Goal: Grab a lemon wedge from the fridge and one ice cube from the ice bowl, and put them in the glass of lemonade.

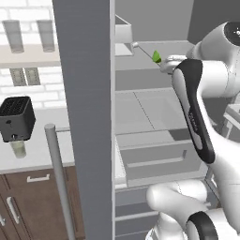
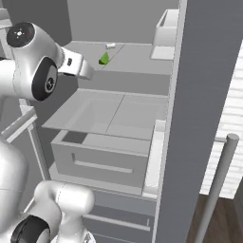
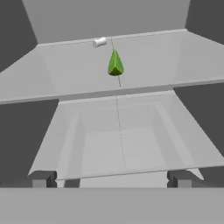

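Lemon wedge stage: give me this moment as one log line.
fridge open | lemon wedge on upper shelf, untouched | gripper facing it, jaws open, empty

No readable text, label, brand or number is showing anywhere; the fridge (image 1: 89, 117) door is showing none, and the black toaster (image 1: 16, 118) is carrying none. The white arm is bearing no legible marking either.

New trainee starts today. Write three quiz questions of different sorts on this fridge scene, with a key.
1. True or false: the lemon wedge is already held in the tool.
2. Multiple choice: the lemon wedge rests on A) a fridge shelf, B) the counter, C) the toaster.
3. Fill in: in the left base view, the glass of lemonade stands just in front of the black ____.

Key: 1 false, the open tool is short of the wedge; 2 A; 3 toaster.
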